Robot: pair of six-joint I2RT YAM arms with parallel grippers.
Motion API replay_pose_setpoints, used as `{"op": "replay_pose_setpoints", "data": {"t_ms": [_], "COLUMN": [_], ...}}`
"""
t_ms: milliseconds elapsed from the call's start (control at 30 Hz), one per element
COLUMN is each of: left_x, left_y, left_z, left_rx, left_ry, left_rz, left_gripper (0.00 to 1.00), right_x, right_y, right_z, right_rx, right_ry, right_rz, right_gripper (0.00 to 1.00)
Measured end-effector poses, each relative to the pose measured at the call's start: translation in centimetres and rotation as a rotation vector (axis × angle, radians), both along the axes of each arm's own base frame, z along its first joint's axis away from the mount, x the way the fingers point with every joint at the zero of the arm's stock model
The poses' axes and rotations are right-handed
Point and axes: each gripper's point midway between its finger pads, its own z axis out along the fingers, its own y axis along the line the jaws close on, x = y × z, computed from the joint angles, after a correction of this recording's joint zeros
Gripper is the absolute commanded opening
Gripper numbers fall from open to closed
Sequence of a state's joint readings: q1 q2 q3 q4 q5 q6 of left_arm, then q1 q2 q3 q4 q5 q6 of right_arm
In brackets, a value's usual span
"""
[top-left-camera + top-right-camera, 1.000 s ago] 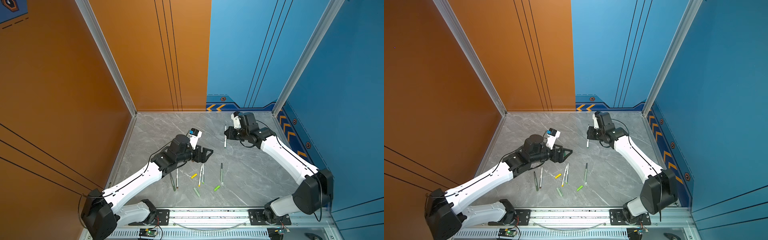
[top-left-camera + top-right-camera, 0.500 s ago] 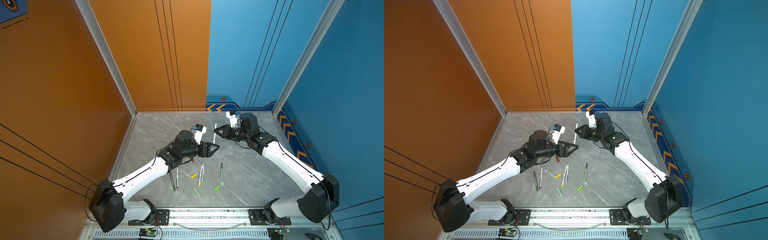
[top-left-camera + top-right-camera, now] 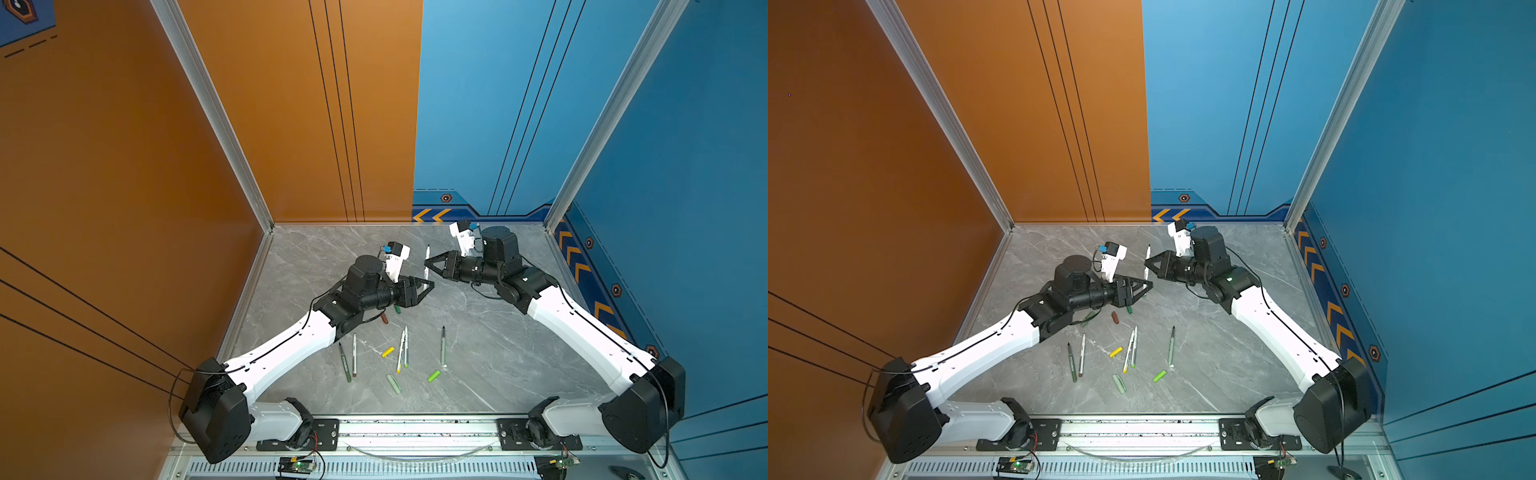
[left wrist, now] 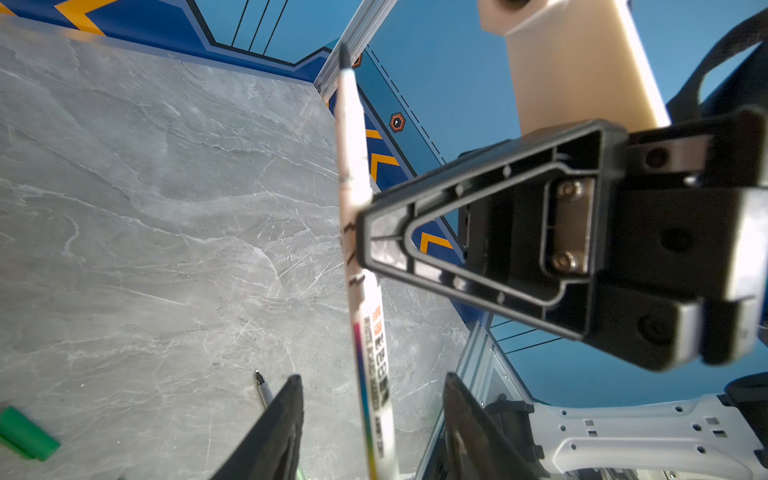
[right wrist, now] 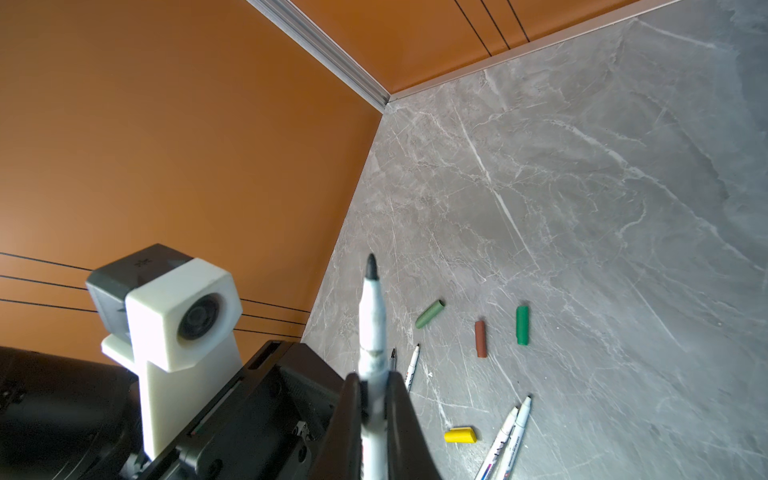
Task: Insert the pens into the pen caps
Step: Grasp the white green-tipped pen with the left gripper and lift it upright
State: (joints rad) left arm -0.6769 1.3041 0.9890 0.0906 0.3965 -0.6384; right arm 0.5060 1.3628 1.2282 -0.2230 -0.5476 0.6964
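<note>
Right gripper point(image 3: 427, 262) clamped on white-barrelled pen point(image 3: 428, 251), tip up, aloft beyond brown cap point(image 3: 384, 318); left gripper point(image 3: 431, 285) half-open astride its lower barrel, apparently untouching, likely to regrip.

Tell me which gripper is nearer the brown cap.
Left. The left gripper hangs just beyond the brown cap, toward the back; the right gripper, shut on a pen, is farther back.

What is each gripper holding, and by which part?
Right gripper pinches the white pen mid-barrel; left gripper holds nothing, jaws open around its lower barrel.
</note>
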Motion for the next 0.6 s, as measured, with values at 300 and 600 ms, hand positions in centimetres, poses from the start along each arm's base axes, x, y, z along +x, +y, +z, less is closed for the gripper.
{"op": "replay_pose_setpoints", "data": {"t_ms": [300, 600], "left_x": [0.39, 0.69], "left_y": [0.2, 0.66], "left_z": [0.05, -0.06], "left_rx": [0.0, 0.015], "left_ry": [-0.003, -0.011], "left_rz": [0.021, 0.052], "left_gripper": [0.25, 0.0], "right_x": [-0.59, -0.69], "right_y": [0.56, 0.57], "right_z": [-0.02, -0.21], "right_rx": [0.002, -0.002], "right_ry": [0.002, 0.003], "right_rz": [0.022, 0.024], "right_gripper": [0.0, 0.31]}}
